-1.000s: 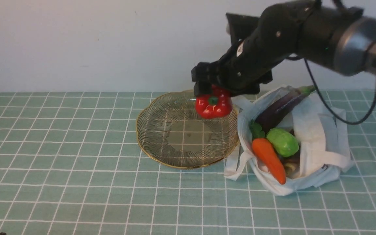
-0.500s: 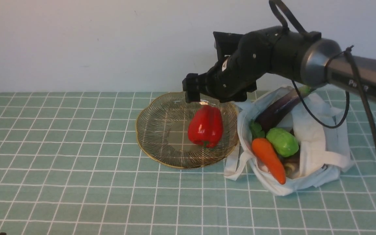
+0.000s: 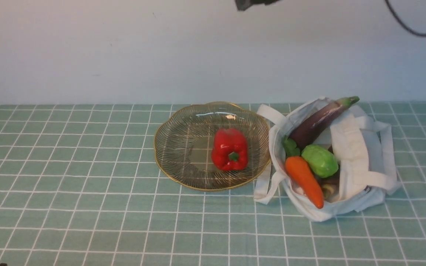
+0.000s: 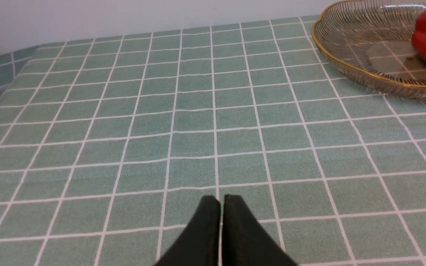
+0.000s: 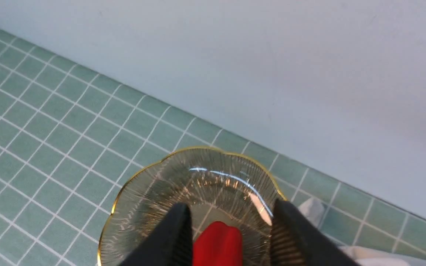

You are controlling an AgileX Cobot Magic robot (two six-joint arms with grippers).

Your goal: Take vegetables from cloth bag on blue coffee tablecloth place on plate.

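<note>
**Pepper on plate, bag not yet emptied**

Red bell pepper [image 3: 230, 154] on its side inside plate [image 3: 155, 147], right of centre, nothing touching it. Glossy and rounded on sloping ribbed glass, so liable to roll or get knocked by the next drop. Long axis roughly front-to-back, green stem end toward robot (tipped slightly up).

Carrot [image 3: 303, 179], eggplant [image 3: 318, 122] and green round one [image 3: 320, 160] in cloth bag [image 3: 350, 147], just beside plate. Soft bag likely to drag along with a lift.

Right gripper [image 5: 230, 207] high above plate, jaws wide apart, empty. Left gripper [image 4: 220, 201] pinched together, empty, low over tablecloth [image 3: 87, 166].

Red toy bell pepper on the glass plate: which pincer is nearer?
Probably right: the open right pincer hangs above the red bell pepper; the shut left pincer sits low, far to its left.
</note>
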